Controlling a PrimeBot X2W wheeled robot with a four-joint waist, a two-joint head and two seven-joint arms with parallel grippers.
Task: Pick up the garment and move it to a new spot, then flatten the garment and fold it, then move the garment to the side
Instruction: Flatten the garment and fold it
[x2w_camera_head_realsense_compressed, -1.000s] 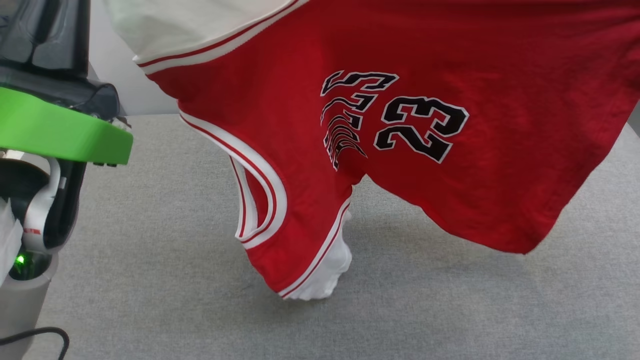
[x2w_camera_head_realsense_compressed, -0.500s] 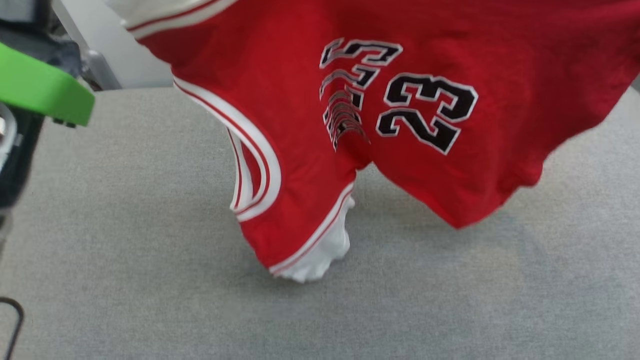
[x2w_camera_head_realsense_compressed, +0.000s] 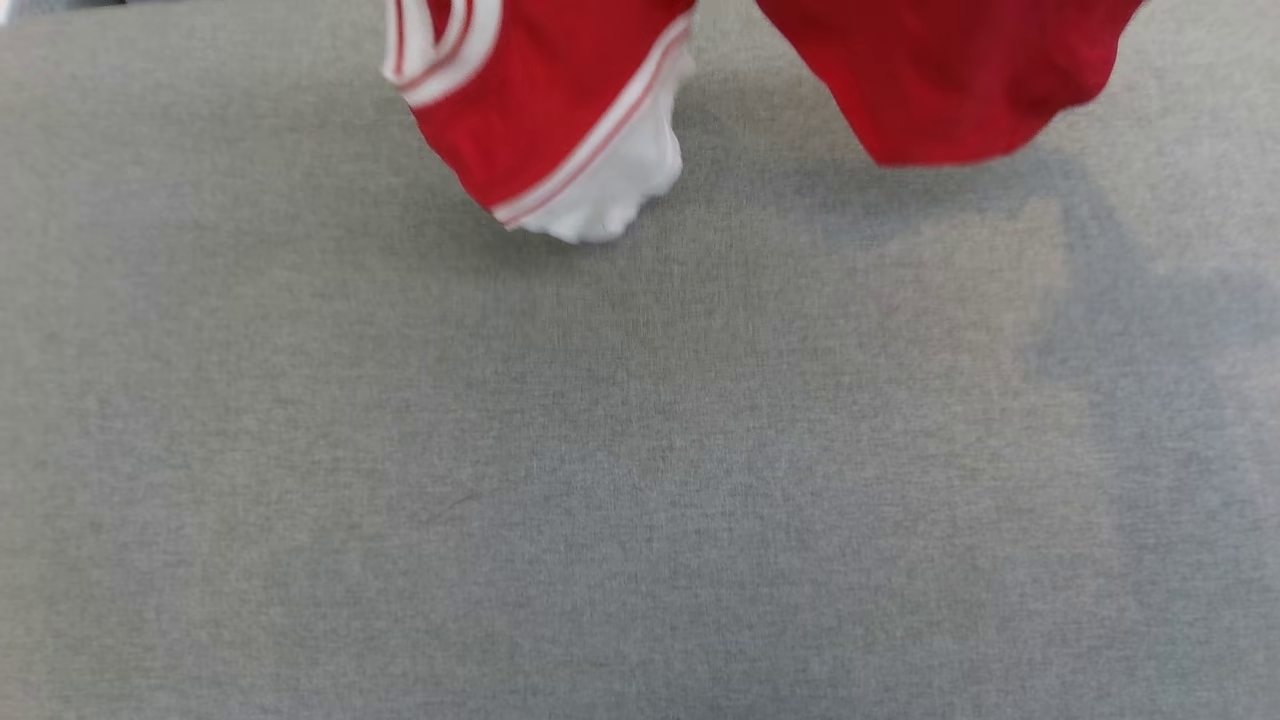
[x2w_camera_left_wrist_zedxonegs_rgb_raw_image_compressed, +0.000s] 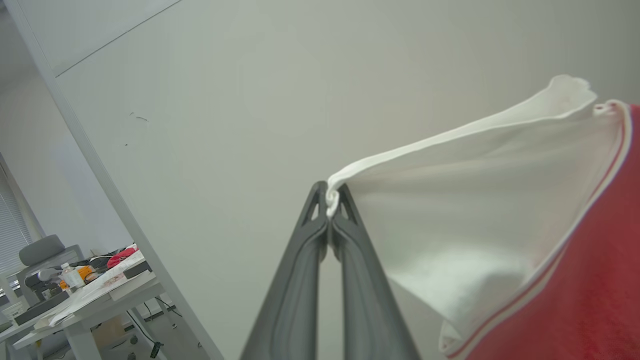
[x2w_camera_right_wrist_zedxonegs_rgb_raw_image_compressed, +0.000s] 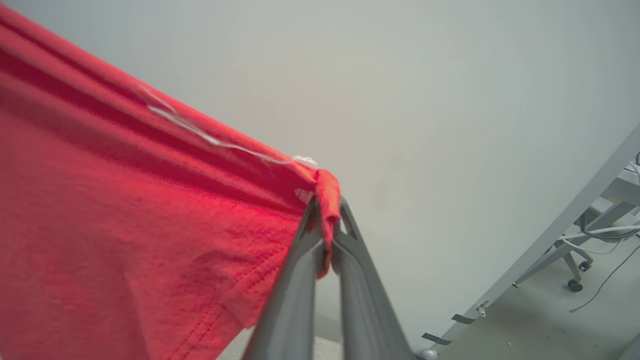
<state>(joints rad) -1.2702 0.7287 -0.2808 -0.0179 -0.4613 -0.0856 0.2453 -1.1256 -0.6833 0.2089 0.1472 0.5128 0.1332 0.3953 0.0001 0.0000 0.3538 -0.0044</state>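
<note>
Meanwhile the head dips; the garment (x2w_camera_head_realsense_compressed: 560, 110) dangles over the table's (x2w_camera_head_realsense_compressed: 640, 480) far edge, mid-carry. Left gripper (x2w_camera_left_wrist_zedxonegs_rgb_raw_image_compressed: 329, 192) pinches its white sleeve (x2w_camera_left_wrist_zedxonegs_rgb_raw_image_compressed: 475, 200), right gripper (x2w_camera_right_wrist_zedxonegs_rgb_raw_image_compressed: 327, 205) its red hem (x2w_camera_right_wrist_zedxonegs_rgb_raw_image_compressed: 328, 187).

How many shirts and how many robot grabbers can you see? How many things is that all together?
Shirts: 1, the garment
Grippers: 2, the left gripper and the right gripper, each pinching the garment
Total: 3
</note>
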